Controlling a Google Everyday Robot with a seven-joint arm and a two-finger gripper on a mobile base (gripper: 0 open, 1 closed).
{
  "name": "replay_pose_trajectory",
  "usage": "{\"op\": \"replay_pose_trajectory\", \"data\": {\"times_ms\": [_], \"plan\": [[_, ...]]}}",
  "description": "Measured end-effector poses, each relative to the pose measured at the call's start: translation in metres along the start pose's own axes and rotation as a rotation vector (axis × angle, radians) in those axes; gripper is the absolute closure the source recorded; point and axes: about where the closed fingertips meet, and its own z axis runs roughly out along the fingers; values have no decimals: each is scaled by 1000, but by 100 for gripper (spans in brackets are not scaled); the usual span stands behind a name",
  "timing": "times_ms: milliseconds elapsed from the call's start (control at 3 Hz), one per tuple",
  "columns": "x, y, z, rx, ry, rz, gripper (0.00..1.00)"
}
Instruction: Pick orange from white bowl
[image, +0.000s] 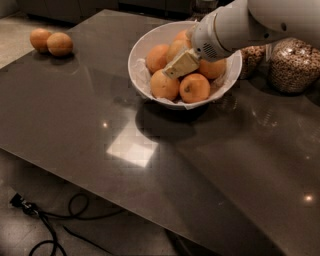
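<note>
While the white arm (240, 25) reaches in from the upper right, its gripper (172, 71) sits low inside the white bowl (150, 37), a tan wedge angled down and to the left across the pile of fruit. Whether it is released or clasped on anything cannot be told from this view. The orange (175, 49) lies in the middle of the bowl, paler and more yellow than its neighbours, partly hidden behind the gripper and touching it or very nearly so. Smaller oranges crowd around it: one at the left (156, 57), two along the front edge (165, 85) and another on the right under the wrist. Crinkled white paper (142, 80) shows between the fruit and the bowl's rim. The bowl stands toward the far side of a dark, glossy table (100, 115), casting a shadow in front. Just to its right stand glass jars (295, 62) with brown contents, and well apart at the far left corner a pair of oranges (50, 42) rest side by side — touching. A black cable (45, 220) trails over the floor below the table's near edge.
</note>
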Motion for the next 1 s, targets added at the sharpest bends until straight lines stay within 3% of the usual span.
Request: {"op": "replay_pose_trajectory", "data": {"times_ms": [1000], "plan": [[4, -17, 32, 15, 70, -33, 20]]}}
